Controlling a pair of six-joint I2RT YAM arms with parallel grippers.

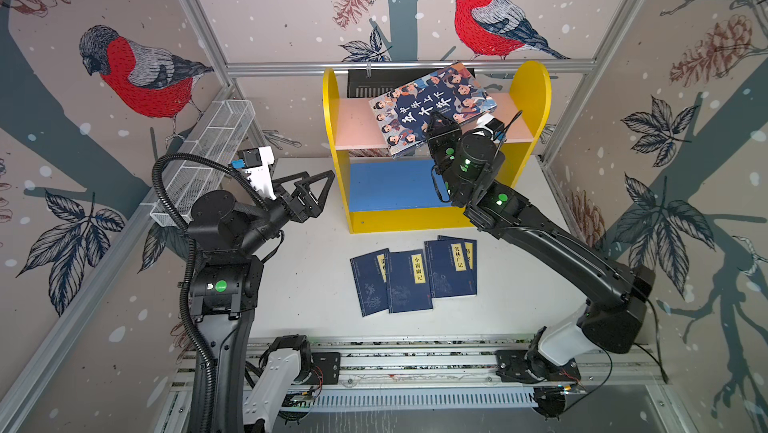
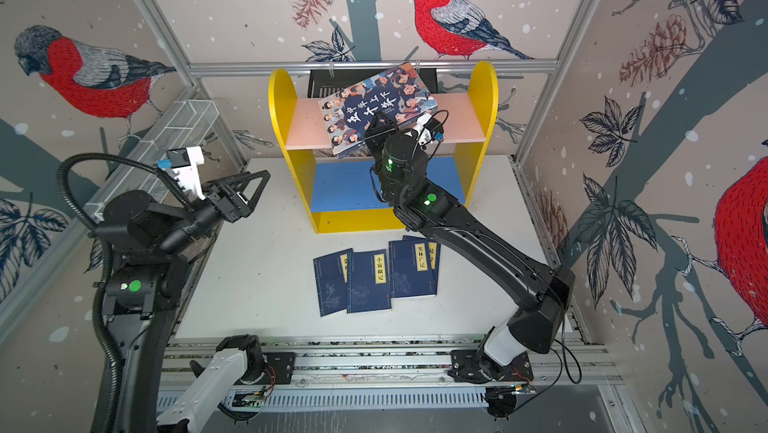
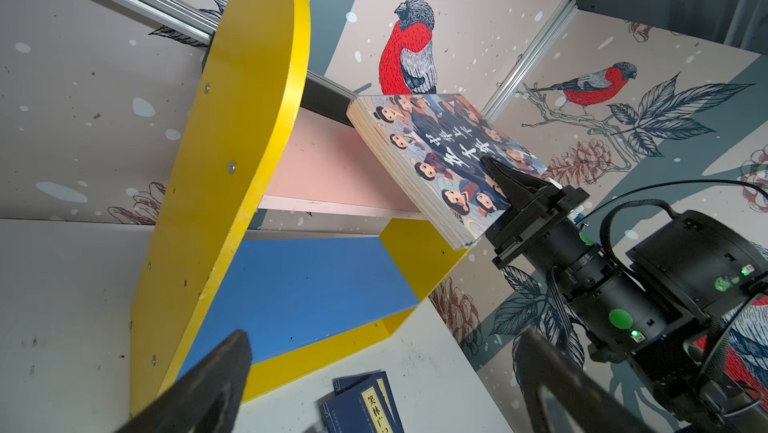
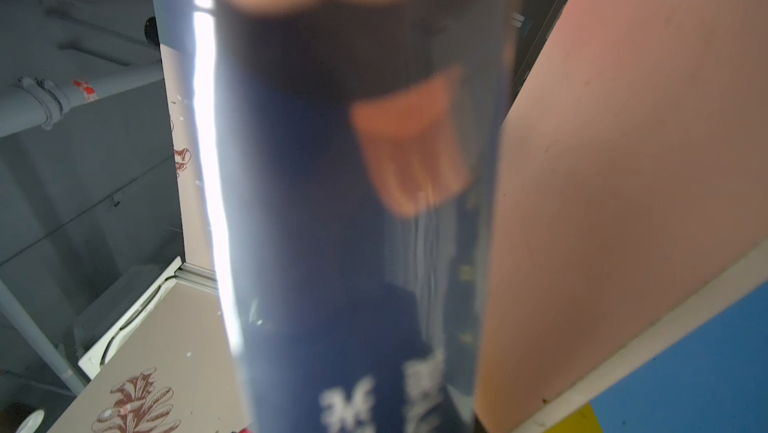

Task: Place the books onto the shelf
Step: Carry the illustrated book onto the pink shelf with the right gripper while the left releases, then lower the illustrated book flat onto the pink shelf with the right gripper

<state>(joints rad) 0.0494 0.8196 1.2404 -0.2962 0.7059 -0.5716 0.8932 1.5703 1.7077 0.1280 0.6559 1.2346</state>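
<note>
The likeliest failure, as I judge it, is a drop off the front: the right gripper (image 1: 437, 121) is clamped on the near edge of the illustrated book (image 1: 415, 107), which slants askew over the pink upper board (image 1: 353, 123) of the shelf (image 1: 532, 90) with its near end hanging past the board's front lip; released like this, the book could tip forward and slide down toward the table (image 1: 307, 277); whether its far part already rests on the board I cannot tell. The pinch sits near one edge only, so the heavy cover could pivot in the jaws; pushed in crooked, a corner might catch the yellow side panel or shove the light shelf backward against the rear rail; the wrist's cable hangs close to the board and could snag. The left gripper (image 1: 326, 194) hovers with jaws spread wide and empty beside the shelf's left panel, well clear of the book, so it offers no support. The blue lower board (image 1: 390, 181) carries nothing; the four navy paperbacks (image 1: 409, 281) lie flat and overlapping on the table in front of the shelf, none shelved yet; the white wire mesh tray (image 1: 212, 148) on the left wall looks empty; the black slotted basket (image 1: 374, 82) behind the shelf is mostly hidden, its contents unclear.
</note>
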